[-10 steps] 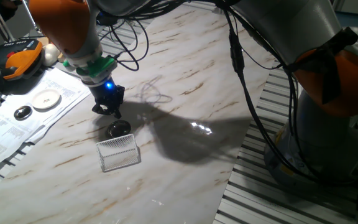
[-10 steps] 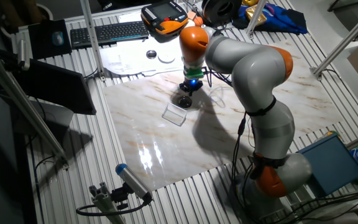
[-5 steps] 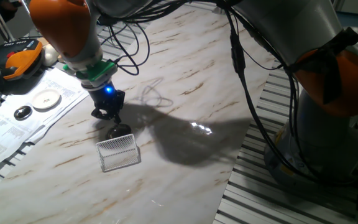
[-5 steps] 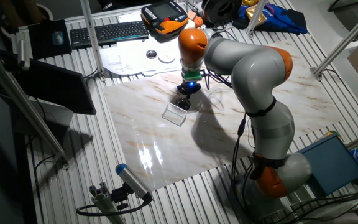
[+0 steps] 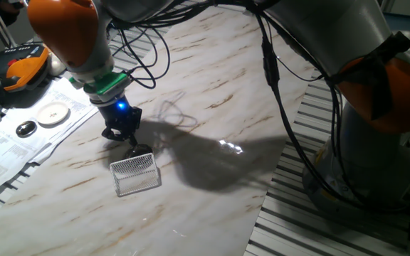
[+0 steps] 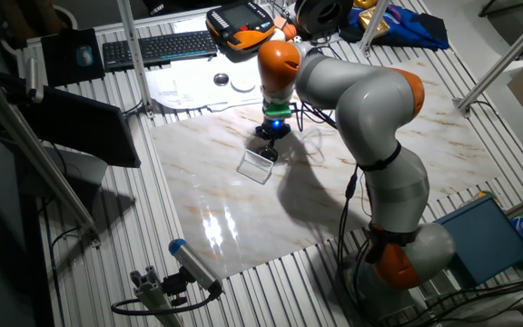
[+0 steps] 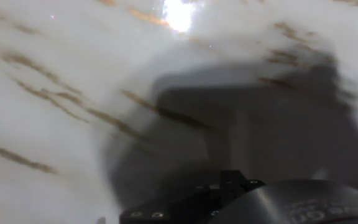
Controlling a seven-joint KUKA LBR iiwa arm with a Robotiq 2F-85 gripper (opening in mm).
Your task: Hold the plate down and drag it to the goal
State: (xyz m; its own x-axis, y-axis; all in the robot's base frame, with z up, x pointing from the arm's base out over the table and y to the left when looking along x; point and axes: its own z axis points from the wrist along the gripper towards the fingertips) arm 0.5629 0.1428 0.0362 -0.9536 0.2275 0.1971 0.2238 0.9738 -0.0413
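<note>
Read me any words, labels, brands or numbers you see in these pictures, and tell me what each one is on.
None can be read.
Printed paper sheets: lines of print, too small to read.
Keyboard: key legends too small.
Orange handheld pendant: nothing legible.
Gripper: only a blue light, no lettering.

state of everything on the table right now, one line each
plate: flat on the marble, right at the goal's far edge, not inside it
goal: nothing inside its outline
tool: low over the plate's edge; contact and jaw opening cannot be told
white disc: flat on the papers
dark disc: flat on the papers, beside the white disc
</note>
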